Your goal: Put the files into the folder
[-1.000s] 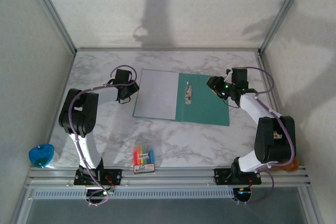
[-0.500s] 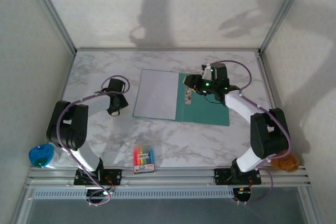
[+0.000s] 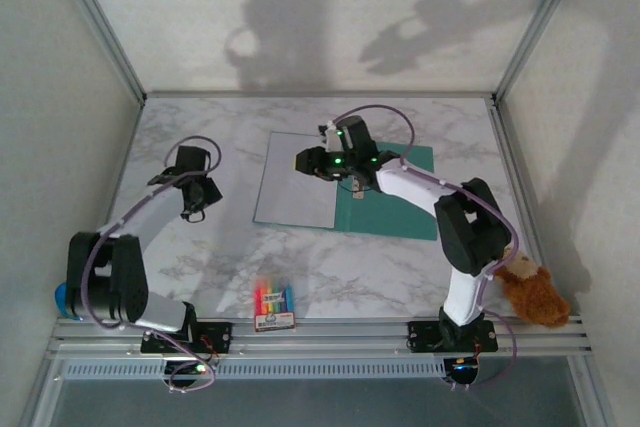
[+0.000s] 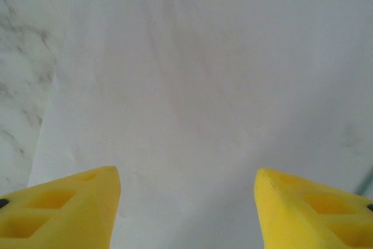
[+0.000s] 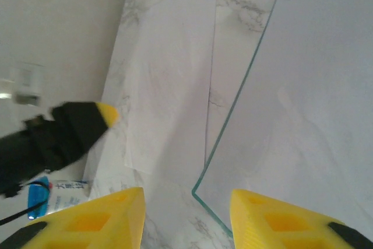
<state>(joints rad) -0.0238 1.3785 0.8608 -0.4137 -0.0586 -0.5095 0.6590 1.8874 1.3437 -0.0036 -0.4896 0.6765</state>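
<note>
The teal folder (image 3: 400, 202) lies open on the marble table, with a white file (image 3: 295, 187) covering its left panel. In the right wrist view the folder's teal edge (image 5: 239, 87) borders that file (image 5: 297, 103), and another file (image 5: 169, 86) lies on the marble beside it. My right gripper (image 3: 303, 163) hovers over the folder's left panel, open (image 5: 186, 193) with nothing between its fingers. My left gripper (image 3: 197, 202) is left of the folder, open (image 4: 186, 173) above a white file (image 4: 198, 74), holding nothing.
A crayon box (image 3: 273, 305) sits near the front edge. A blue object (image 3: 75, 297) lies at the front left and a brown teddy bear (image 3: 530, 292) at the front right. A metal clip (image 3: 357, 190) sits on the folder's spine. Walls enclose the table.
My right arm has swung left from the folder's right panel across to its left panel. My left arm has drawn back to the left, away from the folder.
</note>
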